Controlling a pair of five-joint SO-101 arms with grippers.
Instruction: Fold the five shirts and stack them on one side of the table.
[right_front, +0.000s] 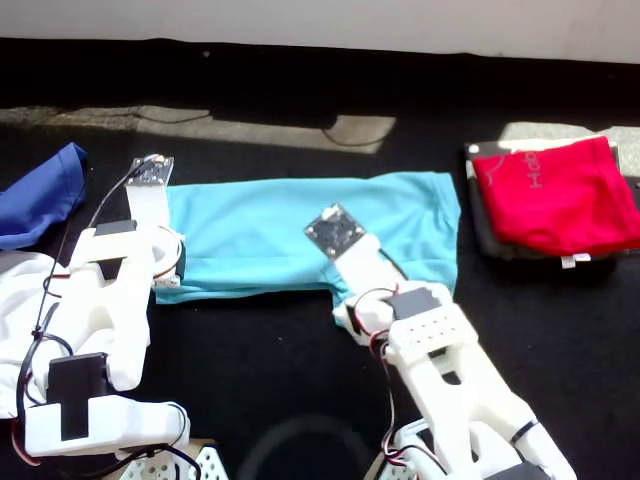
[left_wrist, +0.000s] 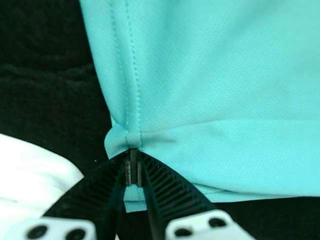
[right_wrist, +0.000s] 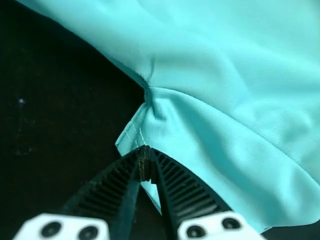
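A turquoise shirt (right_front: 300, 235) lies spread across the middle of the black table. My left gripper (left_wrist: 132, 172) is shut on the shirt's near edge at a hem corner (left_wrist: 125, 137), at the shirt's left end. My right gripper (right_wrist: 145, 170) is shut on a corner of the same shirt (right_wrist: 225, 100) near its sleeve, on the near right side. A folded red shirt (right_front: 558, 195) rests on top of a dark folded shirt (right_front: 490, 235) at the right. A blue shirt (right_front: 40, 195) and a white shirt (right_front: 20, 300) lie bunched at the left.
The left arm (right_front: 110, 300) stands over the white shirt and the right arm (right_front: 440, 350) crosses the near middle. Bare black table (right_front: 250, 350) lies between the arms. A sunlit strip (right_front: 250, 125) runs along the far side.
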